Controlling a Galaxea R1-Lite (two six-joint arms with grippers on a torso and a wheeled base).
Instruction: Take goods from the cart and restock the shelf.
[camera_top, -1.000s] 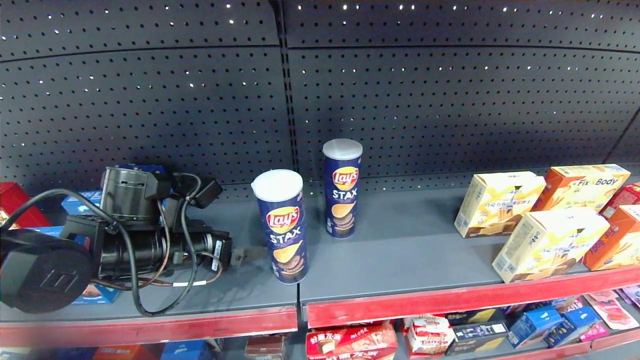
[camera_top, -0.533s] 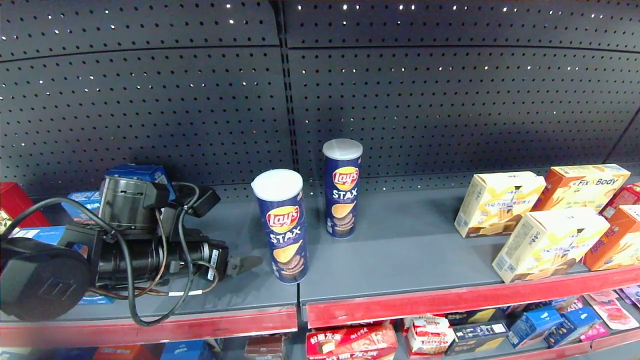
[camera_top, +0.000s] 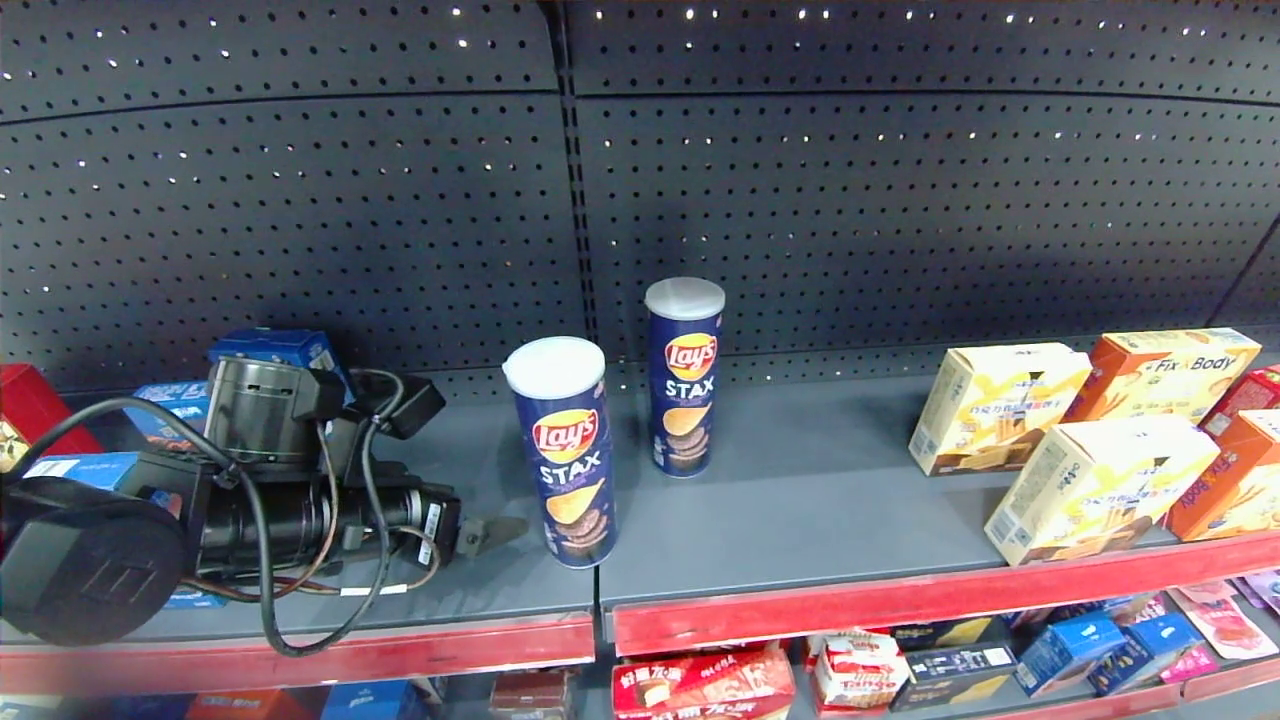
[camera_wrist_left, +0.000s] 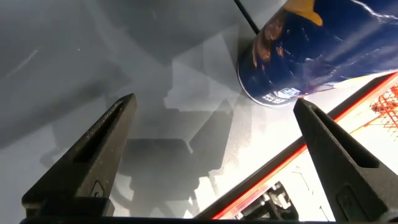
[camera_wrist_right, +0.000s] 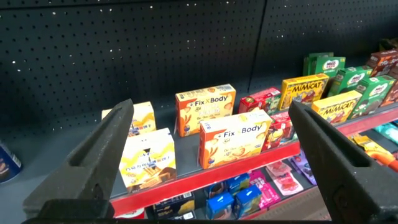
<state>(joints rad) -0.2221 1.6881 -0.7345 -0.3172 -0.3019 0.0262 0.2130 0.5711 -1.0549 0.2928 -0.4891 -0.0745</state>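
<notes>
Head view: a dark-blue cardboard crisp tube (camera_top: 560, 450) with a white plastic lid stands upright on the grey metal shelf (camera_top: 800, 510), close to the red front lip (camera_top: 900, 595). The left pincer (camera_top: 493, 531) lies low just beside the tube on its left, not touching it. Its fingers (camera_wrist_left: 93, 162) are spread wide with nothing between them.

I'd judge the tube light, stiff-walled, smooth, and tall enough to tip. It is best held round its middle, not by the lid.

A second matching tube (camera_top: 684, 375) stands just behind it to the right. Yellow and orange cartons (camera_top: 1000, 405) sit well to its right, and small blue boxes (camera_top: 270, 348) well to its left. The right pincer (camera_wrist_right: 211, 107) is spread and empty, facing those cartons. A sideways sweep by the left pincer could knock the tube over.
</notes>
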